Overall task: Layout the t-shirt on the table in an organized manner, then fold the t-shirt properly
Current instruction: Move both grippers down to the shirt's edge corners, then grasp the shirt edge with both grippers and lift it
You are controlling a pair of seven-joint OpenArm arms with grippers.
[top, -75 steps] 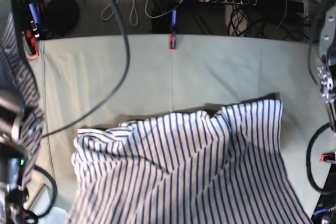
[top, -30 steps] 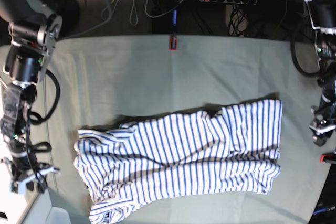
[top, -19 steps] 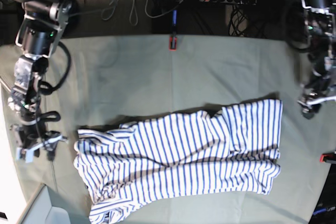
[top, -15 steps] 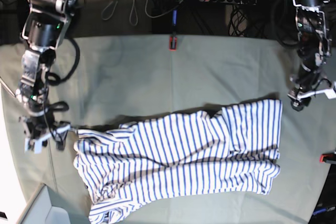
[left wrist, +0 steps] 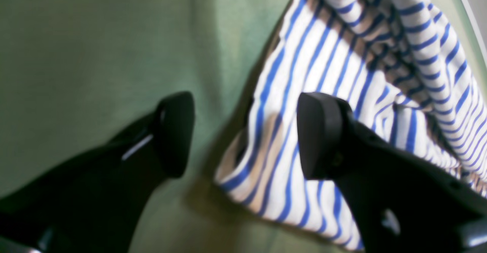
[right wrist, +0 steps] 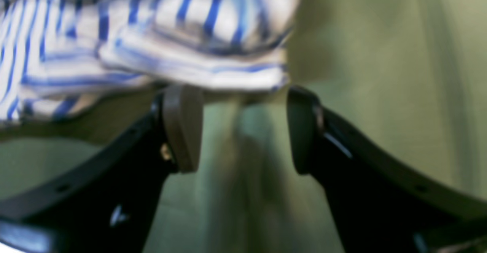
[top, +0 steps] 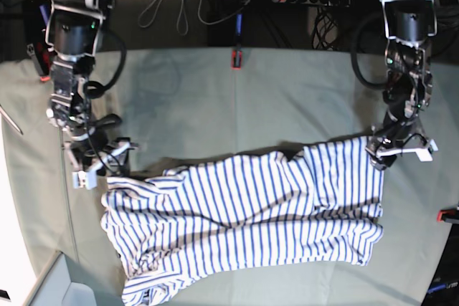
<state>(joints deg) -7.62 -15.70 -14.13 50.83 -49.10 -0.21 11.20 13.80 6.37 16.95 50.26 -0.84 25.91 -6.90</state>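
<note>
Base view, t-shirt (top: 244,223) rumpled, long axis left-right across table (top: 215,98)

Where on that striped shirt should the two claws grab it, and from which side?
Probably at the two far corners of the t-shirt, coming from the far side. It lies bunched in a band across the table, and those corners stick out as loose edges. The left claw stands open over one corner; the right claw is open just short of the other.
</note>
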